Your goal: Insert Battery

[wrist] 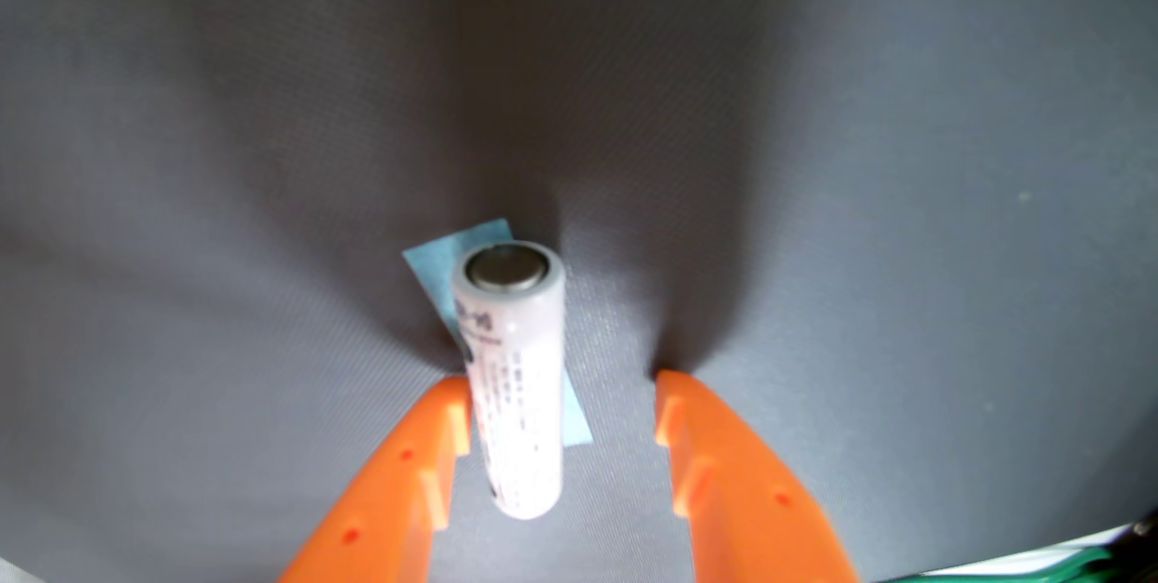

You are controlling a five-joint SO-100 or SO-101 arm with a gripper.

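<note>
Grey woven cloth (250, 120) covers the whole work surface in the wrist view, w/ a dark arm shadow across the middle. On it sits a small pale-blue tape patch (438, 270), and a white cylindrical battery w/ printed text and a dull metal end cap (514, 370) stands upright on that patch. The orange plastic gripper (562, 398) is spread wide, one finger each side of the battery: left finger (432, 433) touching or just beside it, right finger (702, 433) well apart. No holder or slot in view.

Risk, as I judge it: battery is off-centre btwn the fingers, so closing could have the near finger shove it first and tip it over. A toppled cell would prob roll on the cloth.
</note>
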